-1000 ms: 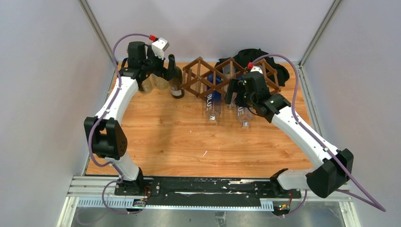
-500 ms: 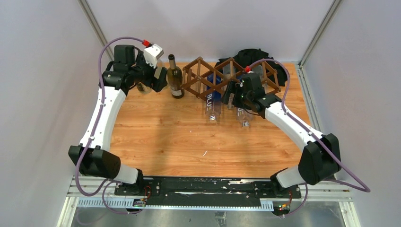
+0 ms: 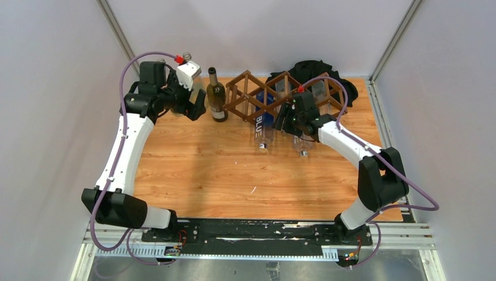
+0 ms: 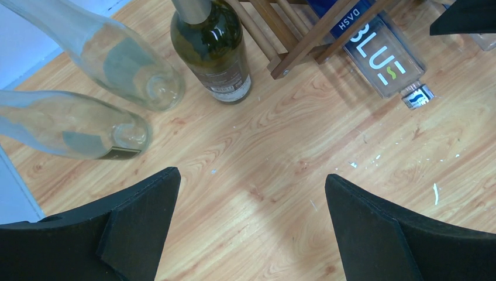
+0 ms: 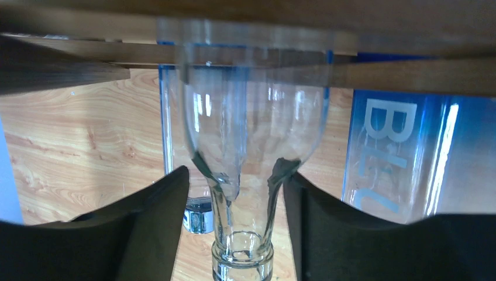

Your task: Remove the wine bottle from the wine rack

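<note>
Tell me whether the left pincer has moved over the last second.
Yes. The left pincer has pulled leftward, away from the upright dark bottle, which stands where it was.

Tight wine rack (image 5: 386, 75) around clear bottle (image 5: 245, 134)

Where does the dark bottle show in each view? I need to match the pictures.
Top external: dark bottle stands upright, just left of the rack.
Left wrist: top centre, with the rack to its right.
Right wrist: not in it.
Shared landmark: the rack, whose slats cross the top of the right wrist view.
</note>
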Available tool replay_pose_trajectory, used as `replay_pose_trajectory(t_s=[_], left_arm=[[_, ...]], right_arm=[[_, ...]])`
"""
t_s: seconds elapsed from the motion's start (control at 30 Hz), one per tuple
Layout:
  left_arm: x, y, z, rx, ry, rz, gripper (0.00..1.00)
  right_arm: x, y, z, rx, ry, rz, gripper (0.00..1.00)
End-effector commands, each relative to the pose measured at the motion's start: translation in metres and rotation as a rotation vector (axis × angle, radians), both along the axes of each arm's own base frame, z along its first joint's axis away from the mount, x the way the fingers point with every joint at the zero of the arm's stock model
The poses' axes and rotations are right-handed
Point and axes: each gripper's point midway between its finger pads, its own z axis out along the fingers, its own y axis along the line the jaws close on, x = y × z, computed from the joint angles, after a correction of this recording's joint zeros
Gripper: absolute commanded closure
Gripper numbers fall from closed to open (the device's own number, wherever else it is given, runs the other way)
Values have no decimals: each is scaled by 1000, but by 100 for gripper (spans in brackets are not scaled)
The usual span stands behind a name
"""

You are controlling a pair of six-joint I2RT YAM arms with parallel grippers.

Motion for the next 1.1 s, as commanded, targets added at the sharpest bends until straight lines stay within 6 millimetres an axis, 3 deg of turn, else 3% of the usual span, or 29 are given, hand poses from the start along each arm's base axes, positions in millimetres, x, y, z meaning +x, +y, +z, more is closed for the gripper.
replay_pose_trajectory(t_s=[0.0, 0.17, 0.33, 0.43, 0.6, 1.07], left_arm=[[-7, 2, 3, -11, -2, 9, 0], [-9, 2, -3, -13, 16, 8, 1], [-8, 2, -10, -14, 28, 10, 2], [-8, 0, -10, -20, 31, 6, 2], [-7, -2, -12, -27, 41, 0, 3], [-8, -9, -7, -54, 33, -36, 2]], right_arm=[[7, 1, 2, 36, -20, -13, 40], [2, 0, 6, 52, -37, -9, 59], [-8, -2, 7, 68, -40, -9, 87], [-17, -3, 9, 85, -45, -6, 99], [-34, -6, 13, 103, -61, 8, 100], [-111, -11, 40, 203, -72, 81, 100]])
